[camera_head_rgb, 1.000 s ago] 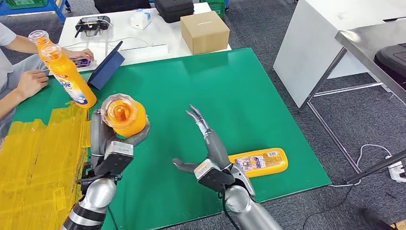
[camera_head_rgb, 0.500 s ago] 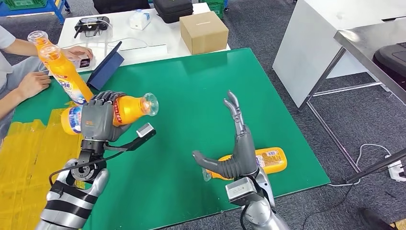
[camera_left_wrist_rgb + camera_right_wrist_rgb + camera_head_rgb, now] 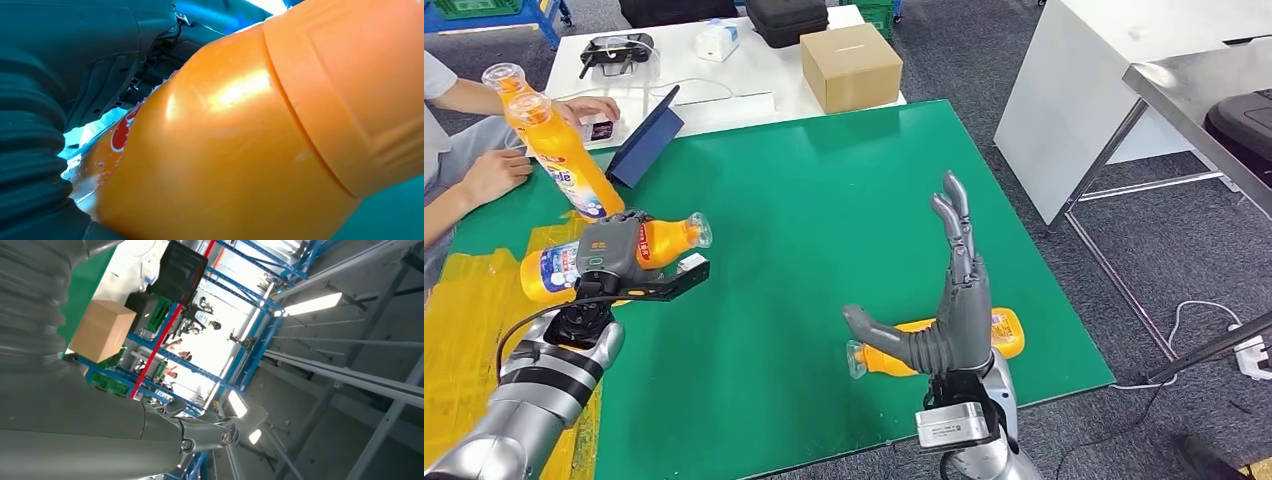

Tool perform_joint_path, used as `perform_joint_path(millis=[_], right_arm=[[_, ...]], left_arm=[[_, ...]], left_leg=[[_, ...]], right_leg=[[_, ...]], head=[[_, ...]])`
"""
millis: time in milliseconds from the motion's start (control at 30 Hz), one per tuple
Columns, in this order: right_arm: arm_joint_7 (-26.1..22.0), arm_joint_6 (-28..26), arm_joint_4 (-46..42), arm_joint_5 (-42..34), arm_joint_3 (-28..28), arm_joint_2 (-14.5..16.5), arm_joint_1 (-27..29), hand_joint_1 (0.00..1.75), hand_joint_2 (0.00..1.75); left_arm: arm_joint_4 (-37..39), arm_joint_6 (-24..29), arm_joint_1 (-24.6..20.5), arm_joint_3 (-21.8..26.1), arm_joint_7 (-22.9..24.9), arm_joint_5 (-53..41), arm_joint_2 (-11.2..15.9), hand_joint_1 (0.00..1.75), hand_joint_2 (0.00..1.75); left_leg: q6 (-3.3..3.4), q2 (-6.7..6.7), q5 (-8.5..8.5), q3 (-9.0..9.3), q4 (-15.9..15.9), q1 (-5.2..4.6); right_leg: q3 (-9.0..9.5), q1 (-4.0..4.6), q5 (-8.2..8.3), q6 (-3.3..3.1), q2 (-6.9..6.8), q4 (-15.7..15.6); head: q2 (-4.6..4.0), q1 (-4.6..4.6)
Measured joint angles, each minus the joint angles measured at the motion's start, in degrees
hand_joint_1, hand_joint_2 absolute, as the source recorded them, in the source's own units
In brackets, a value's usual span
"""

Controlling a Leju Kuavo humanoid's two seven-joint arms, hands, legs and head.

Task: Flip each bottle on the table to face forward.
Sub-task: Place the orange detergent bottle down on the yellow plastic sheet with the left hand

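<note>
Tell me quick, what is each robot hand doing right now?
Left hand: holding an orange bottle on its side.
Right hand: open, holding nothing, fingers pointing up, in front of another orange bottle lying on the table.

A cardboard box [image 3: 852, 66] sits on the white table [image 3: 724, 95] beyond the green worktop [image 3: 844, 200]. A dark tablet [image 3: 646, 137] leans at the far left edge of the worktop, with a headset [image 3: 617, 50], a white pack [image 3: 717, 40] and a black case [image 3: 786, 20] farther back. A person's arms [image 3: 474, 165] rest at far left. Yellow tape [image 3: 474, 330] covers the near left. At right stand a white cabinet [image 3: 1114, 80] and a metal table [image 3: 1194, 100]; cables [image 3: 1194, 320] lie on the grey carpet [image 3: 1044, 270].
</note>
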Motion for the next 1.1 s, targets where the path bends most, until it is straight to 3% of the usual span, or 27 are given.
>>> perform_joint_path(millis=[200, 500, 633, 800, 1100], right_arm=[[1.3, -0.3, 0.0, 0.4, 0.8, -0.1, -1.2, 0.00, 1.75], [1.4, -0.4, 0.0, 0.4, 1.2, -0.2, -1.4, 0.00, 1.75], [1.8, -0.4, 0.0, 0.6, 1.3, -0.3, -1.4, 0.00, 1.75], [2.2, -0.1, 0.2, 1.1, 1.5, -0.3, -1.8, 0.00, 1.75], [2.8, 0.5, 1.0, 1.1, 1.8, -0.3, -2.4, 0.00, 1.75]], left_arm=[[8.4, -1.4, -3.0, 1.7, 0.9, 0.2, 0.0, 1.75, 1.75], [12.3, -1.3, -4.1, 2.4, 1.2, 0.2, 0.0, 1.75, 1.75], [13.1, 0.3, -4.1, 2.6, 3.1, -0.5, 0.0, 0.07, 1.75], [14.2, 3.2, -4.1, 3.6, 4.6, -1.3, -0.1, 0.00, 1.75], [16.8, 3.1, -4.0, 5.5, 1.9, -0.2, -1.1, 0.00, 1.75]], left_leg=[[-0.01, -0.01, 0.01, 0.00, 0.0, 0.04], [-0.01, -0.02, 0.00, -0.02, 0.0, 0.03], [-0.01, -0.01, 0.00, -0.02, 0.0, 0.04], [-0.01, -0.01, 0.00, -0.02, 0.0, 0.05], [-0.01, -0.02, 0.00, -0.02, 0.0, 0.04]], right_leg=[[0.00, 0.04, 0.00, -0.01, -0.01, 0.0], [0.00, 0.03, 0.00, -0.01, -0.01, 0.0], [-0.01, 0.04, 0.00, -0.01, -0.01, 0.0], [0.00, 0.05, -0.01, -0.01, 0.00, 0.0], [-0.01, 0.04, -0.01, -0.01, -0.01, 0.0]], head=[[0.00, 0.01], [0.00, 0.01], [0.00, -0.01], [0.00, -0.01], [0.00, -0.01]])
